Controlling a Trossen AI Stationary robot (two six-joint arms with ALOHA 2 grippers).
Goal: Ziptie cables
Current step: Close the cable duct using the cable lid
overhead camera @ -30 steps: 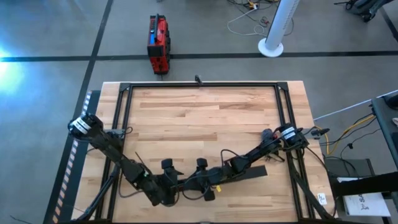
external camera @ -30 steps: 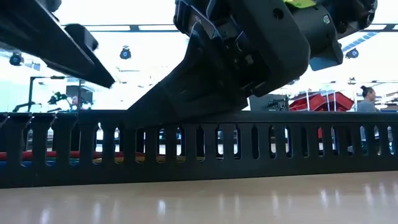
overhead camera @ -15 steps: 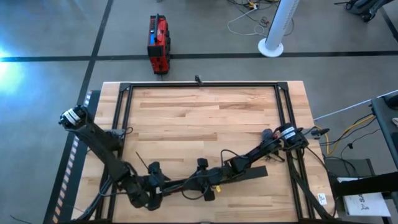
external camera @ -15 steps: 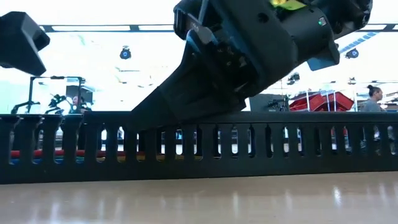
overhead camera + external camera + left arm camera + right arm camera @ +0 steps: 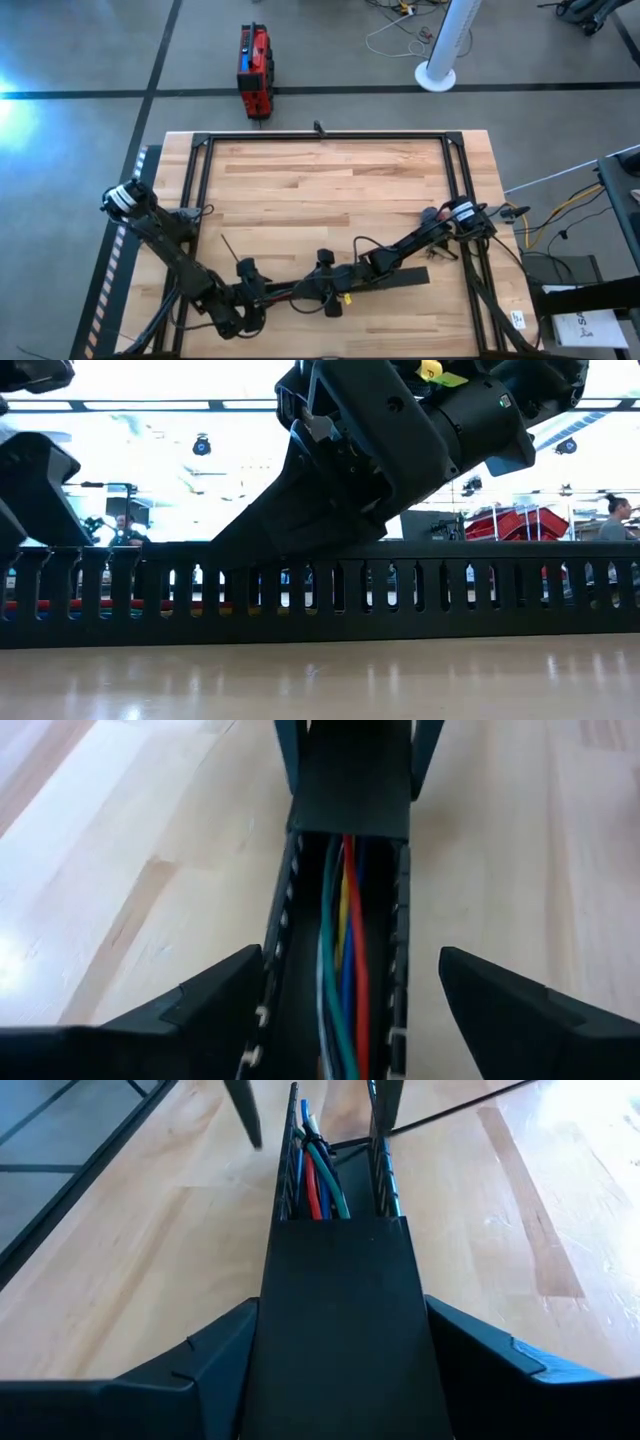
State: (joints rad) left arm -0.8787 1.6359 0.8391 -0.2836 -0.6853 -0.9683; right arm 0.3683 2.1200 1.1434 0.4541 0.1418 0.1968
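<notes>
A: From above, where are the arms sitting?
B: Both are reaching along the near edge of the wooden table [image 5: 330,190]. The left gripper [image 5: 248,290] and the right gripper [image 5: 328,285] are lying near each other, facing along a black slotted duct [image 5: 290,293] running between them. A flat black bar [image 5: 405,277] is lying just beside the right arm.

A: And the level view?
B: The slotted duct [image 5: 330,600] is spanning the whole width, standing on the table. Red and orange wire is showing through its slots at the left [image 5: 60,606]. A dark arm body [image 5: 390,450] is hanging over it, and people are standing in the room far behind.

A: What is the left wrist camera showing?
B: The cables [image 5: 345,970], green, yellow, blue and red, are lying lengthwise inside the open channel of the duct [image 5: 280,930]. The left fingers [image 5: 215,995] are spread wide on either side of the duct, gripping nothing.

A: And the right wrist?
B: The right gripper [image 5: 340,1370] is straddling the covered part of the duct [image 5: 340,1310], fingers [image 5: 215,1360] at both flanks; whether they are pressing on it is not something that can be told. The cable ends [image 5: 318,1175] are poking out beyond the cover
</notes>
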